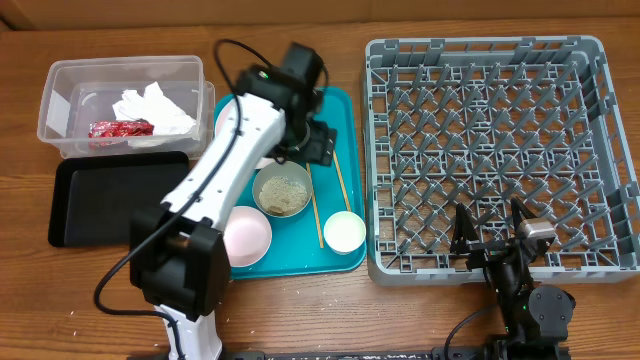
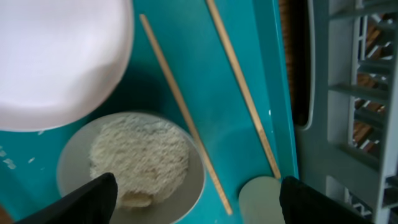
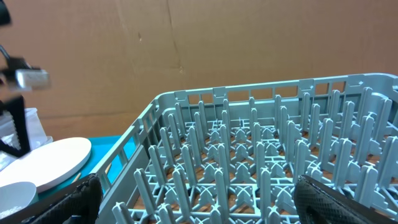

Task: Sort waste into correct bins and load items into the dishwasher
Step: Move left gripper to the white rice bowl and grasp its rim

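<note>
The clear tub (image 1: 60,95) holds the white napkin (image 1: 155,108) and the red wrapper (image 1: 120,129). The black tray (image 1: 90,200) lies in front of it. On the teal tray, a bowl of rice crumbs (image 1: 282,193) (image 2: 137,162) sits beside a pink plate (image 1: 246,236), a small white cup (image 1: 344,232) (image 2: 264,200) and two chopsticks (image 1: 316,205) (image 2: 183,115). My left gripper (image 1: 312,143) (image 2: 199,205) is open and empty above the bowl and chopsticks. A white plate (image 2: 56,56) lies behind the bowl. My right gripper (image 1: 495,238) (image 3: 199,205) is open and empty at the near edge of the grey rack (image 1: 500,60) (image 3: 249,137).
The teal tray (image 1: 335,110) (image 2: 217,74) lies between the bins and the rack, its right rim close to the rack wall (image 2: 348,93). My left arm hides the far part of the tray from overhead. A cardboard wall (image 3: 186,43) stands behind the rack.
</note>
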`<state>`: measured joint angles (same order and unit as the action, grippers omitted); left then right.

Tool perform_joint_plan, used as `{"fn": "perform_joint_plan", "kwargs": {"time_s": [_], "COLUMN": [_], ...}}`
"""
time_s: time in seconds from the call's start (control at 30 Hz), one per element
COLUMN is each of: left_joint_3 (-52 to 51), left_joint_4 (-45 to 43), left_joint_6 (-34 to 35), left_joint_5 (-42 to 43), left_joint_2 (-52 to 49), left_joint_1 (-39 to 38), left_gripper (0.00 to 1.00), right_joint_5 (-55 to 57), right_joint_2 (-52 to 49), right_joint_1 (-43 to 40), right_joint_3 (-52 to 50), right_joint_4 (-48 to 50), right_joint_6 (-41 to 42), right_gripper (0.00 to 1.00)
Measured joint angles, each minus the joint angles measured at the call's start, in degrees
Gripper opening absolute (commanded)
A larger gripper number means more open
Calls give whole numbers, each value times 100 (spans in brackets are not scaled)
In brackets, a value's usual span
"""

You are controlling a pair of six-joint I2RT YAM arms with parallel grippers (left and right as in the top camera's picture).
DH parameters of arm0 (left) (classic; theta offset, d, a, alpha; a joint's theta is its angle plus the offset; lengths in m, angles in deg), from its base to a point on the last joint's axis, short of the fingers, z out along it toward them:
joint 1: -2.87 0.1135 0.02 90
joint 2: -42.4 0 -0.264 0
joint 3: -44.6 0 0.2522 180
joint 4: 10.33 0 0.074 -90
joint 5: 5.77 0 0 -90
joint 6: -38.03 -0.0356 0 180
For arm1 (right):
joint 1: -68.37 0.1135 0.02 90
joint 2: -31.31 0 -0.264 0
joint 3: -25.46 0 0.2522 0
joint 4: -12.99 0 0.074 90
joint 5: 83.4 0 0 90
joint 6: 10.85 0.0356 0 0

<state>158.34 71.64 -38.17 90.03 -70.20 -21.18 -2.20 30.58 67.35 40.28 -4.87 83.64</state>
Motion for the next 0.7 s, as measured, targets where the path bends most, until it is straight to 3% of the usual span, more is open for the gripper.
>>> {"fn": "perform_joint_plan", "kwargs": {"time_s": [0.3, 0.7], "left_joint_3": [-1003, -1572], "left_joint_4": [-684, -1104], "left_joint_6": [-76, -848], "left_joint_5": [-92, -170], "left_joint_2": [-17, -17], "left_joint_1": [-297, -299], "left_gripper": [79, 65], "right_joint_5": [-2, 0], "right_joint_2": [0, 0], "right_joint_1": [0, 0], "right_joint_3": [0, 0], "right_joint_4": [0, 0], "right_joint_6": [2, 2], "right_gripper": [100, 100]}}
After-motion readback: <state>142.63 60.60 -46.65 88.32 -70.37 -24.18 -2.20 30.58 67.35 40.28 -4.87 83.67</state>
